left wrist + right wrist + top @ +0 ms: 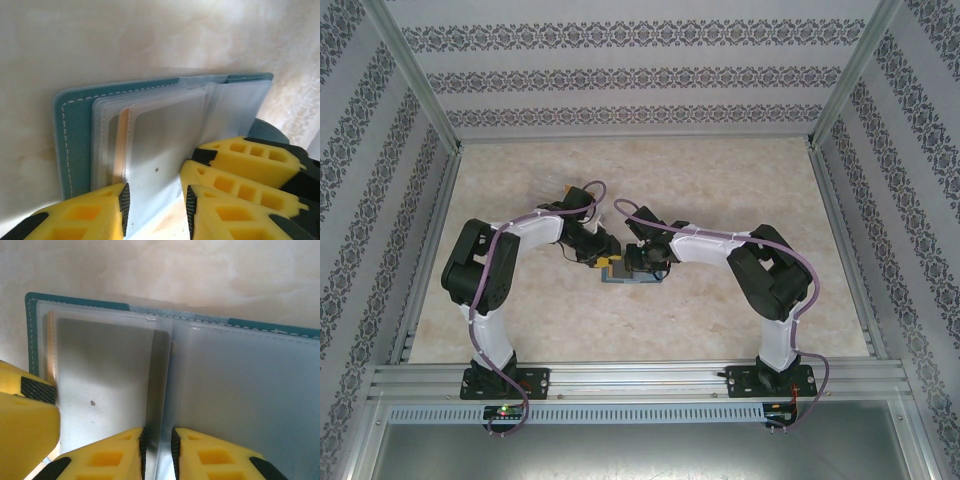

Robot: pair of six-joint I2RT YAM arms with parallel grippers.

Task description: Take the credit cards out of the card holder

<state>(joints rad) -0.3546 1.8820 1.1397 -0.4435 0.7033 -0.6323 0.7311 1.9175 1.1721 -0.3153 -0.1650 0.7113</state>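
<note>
The table [720, 200] is a broad slab with a pale, marbled beige top, smooth and faintly glossy. At its middle, between the two arms, lies the card holder [632, 282], opened flat like a book. Its soft teal-blue cover [75, 130] has rounded corners and a line of white stitching. Inside it are leaves of cloudy clear plastic sleeve [235, 107], thin and floppy.

The left-hand sleeve holds a silvery grey card [165, 145], flat and matte with a small dark speck. The thin edge of an orange-gold card [121, 145] shows behind it.

The left claw [156, 210], with blocky yellow fingers and black ribbed pads, stands part open astride that sleeve's near edge. I cannot tell whether it grips. The right claw [159, 450] is nearly closed, its fingers still a little apart at the fold.
</note>
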